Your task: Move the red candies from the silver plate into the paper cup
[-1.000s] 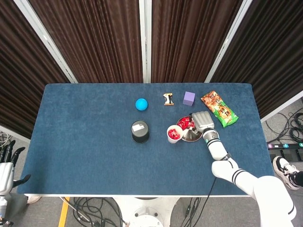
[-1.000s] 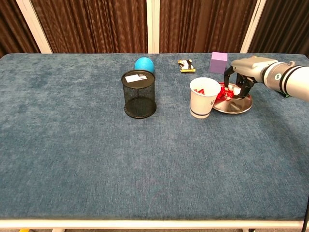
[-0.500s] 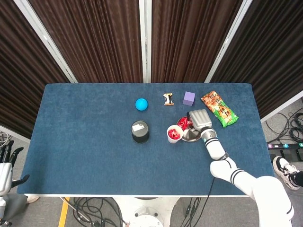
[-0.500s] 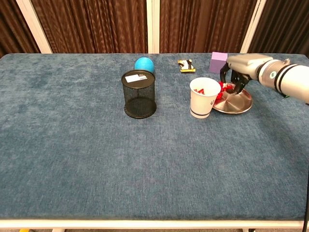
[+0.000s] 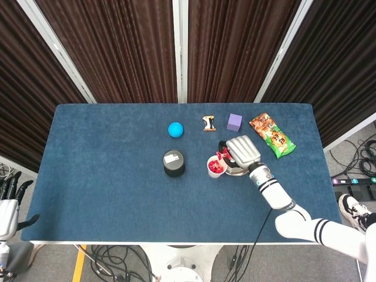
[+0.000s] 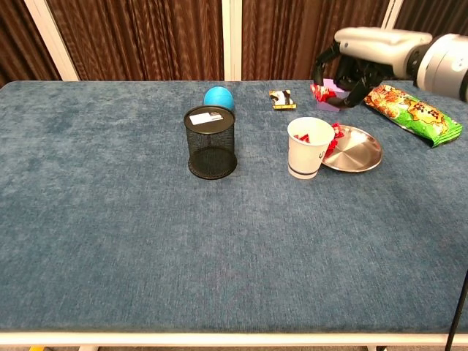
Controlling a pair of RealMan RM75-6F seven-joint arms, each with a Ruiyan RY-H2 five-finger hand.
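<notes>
A white paper cup [image 6: 308,148] [image 5: 215,166] holds red candies and stands just left of the silver plate [image 6: 358,153] [image 5: 237,170]. A few red candies [image 6: 336,134] lie at the plate's left rim. My right hand [image 6: 349,64] [image 5: 239,151] hovers well above the plate and cup and pinches a red candy [image 6: 318,91] [image 5: 221,155] in its fingertips. My left hand [image 5: 7,200] hangs off the table's left edge with fingers apart, holding nothing.
A black mesh pen holder [image 6: 210,142] stands left of the cup. Behind are a blue ball [image 6: 216,97], a small wrapped snack [image 6: 281,99], a purple cube [image 5: 234,122] and a green snack bag [image 6: 412,110] at the right.
My right hand has risen off the plate with a red candy and moved left, toward the cup. The plate now shows fewer candies.
</notes>
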